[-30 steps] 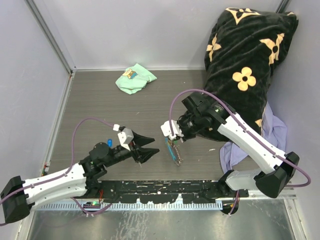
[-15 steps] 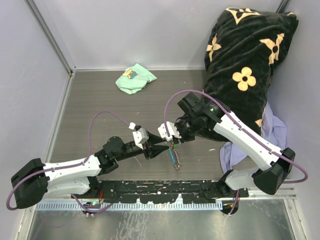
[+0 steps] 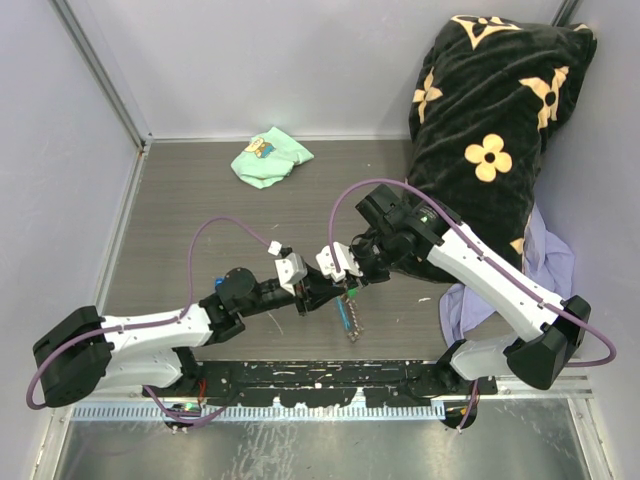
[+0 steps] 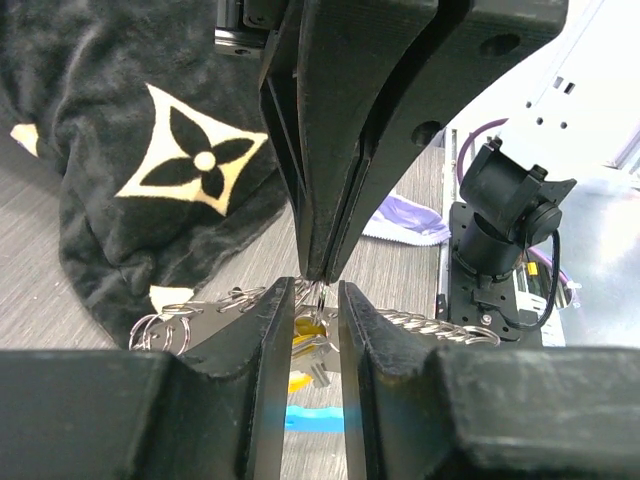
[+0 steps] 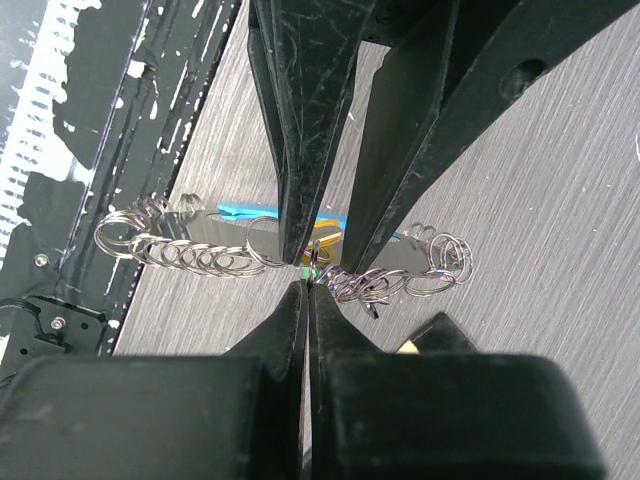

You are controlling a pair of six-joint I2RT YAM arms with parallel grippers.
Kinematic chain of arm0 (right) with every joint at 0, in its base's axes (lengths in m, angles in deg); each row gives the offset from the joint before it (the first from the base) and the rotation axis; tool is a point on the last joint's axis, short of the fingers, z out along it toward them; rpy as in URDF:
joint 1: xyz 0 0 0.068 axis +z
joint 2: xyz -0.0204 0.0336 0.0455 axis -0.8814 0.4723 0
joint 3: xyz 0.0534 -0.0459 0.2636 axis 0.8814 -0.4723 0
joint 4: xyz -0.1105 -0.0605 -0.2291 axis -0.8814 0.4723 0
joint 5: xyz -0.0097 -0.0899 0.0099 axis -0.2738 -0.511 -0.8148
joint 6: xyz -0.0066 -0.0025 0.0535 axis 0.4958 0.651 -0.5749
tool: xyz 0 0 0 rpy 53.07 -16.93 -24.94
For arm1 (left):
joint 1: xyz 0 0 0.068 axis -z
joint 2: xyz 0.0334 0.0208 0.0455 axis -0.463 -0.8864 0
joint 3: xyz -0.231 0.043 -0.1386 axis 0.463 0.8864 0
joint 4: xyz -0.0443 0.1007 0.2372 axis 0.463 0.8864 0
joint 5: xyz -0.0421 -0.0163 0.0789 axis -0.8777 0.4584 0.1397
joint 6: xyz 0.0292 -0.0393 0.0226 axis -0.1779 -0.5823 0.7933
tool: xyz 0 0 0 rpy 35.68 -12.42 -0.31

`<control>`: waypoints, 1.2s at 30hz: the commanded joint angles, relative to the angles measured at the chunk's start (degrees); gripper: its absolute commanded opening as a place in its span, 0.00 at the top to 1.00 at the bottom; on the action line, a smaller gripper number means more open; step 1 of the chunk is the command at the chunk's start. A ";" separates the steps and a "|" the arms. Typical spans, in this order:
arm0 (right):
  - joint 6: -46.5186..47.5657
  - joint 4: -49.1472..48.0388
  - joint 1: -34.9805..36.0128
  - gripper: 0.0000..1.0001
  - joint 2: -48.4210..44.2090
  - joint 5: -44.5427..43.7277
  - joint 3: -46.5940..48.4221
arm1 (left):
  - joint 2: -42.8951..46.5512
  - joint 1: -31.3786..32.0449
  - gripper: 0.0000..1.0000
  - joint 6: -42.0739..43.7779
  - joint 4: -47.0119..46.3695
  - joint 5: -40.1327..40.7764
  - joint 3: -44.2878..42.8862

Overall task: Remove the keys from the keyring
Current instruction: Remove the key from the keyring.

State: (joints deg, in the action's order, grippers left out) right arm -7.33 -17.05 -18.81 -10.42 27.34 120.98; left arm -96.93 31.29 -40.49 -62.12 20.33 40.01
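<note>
My right gripper (image 3: 350,284) is shut on the small silvery keyring (image 5: 314,268) and holds it well above the table. The grey link chain (image 3: 350,320) trails from it toward the front edge. Small keys (image 4: 312,345) with a yellowish tag hang under the ring, and the sky-blue fob (image 4: 315,418) lies below them. My left gripper (image 3: 333,292) meets the right one tip to tip. Its jaws stand a narrow gap apart on either side of the ring and keys in the left wrist view, left gripper (image 4: 318,300). Chain loops (image 5: 190,252) spread to both sides.
A mint-green cloth (image 3: 270,157) lies at the back of the table. A big black blanket with tan flowers (image 3: 490,130) fills the right rear corner, with a lavender cloth (image 3: 548,262) below it. Grey walls close in the left and back; a black rail (image 3: 320,380) runs along the front.
My left arm has reached right up to the right gripper, and its jaws have narrowed around the ring. The right gripper barely moved, still shut on the keyring.
</note>
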 commanded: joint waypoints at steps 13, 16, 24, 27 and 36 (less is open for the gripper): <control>-0.64 0.16 -0.51 0.99 -1.29 3.61 3.47 | 1.13 0.18 0.80 3.24 4.20 -2.93 -4.01; -0.64 0.15 -0.64 0.99 -1.30 3.77 3.48 | 1.35 0.10 0.81 3.70 5.43 -3.02 -4.03; -0.56 0.39 -0.71 0.99 -0.80 4.45 3.57 | 0.62 0.10 0.87 3.87 6.94 -4.15 -5.39; -0.47 0.50 -0.67 0.99 -0.64 4.75 3.62 | 0.63 0.09 0.87 3.82 7.12 -4.14 -5.57; -0.38 0.50 -0.73 0.99 -0.20 5.95 3.38 | 0.45 0.05 0.93 3.23 9.58 -4.52 -7.25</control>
State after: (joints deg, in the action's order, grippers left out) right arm -7.33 -15.63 -19.55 -10.40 29.53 121.39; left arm -96.93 31.29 -37.48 -51.82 16.90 36.08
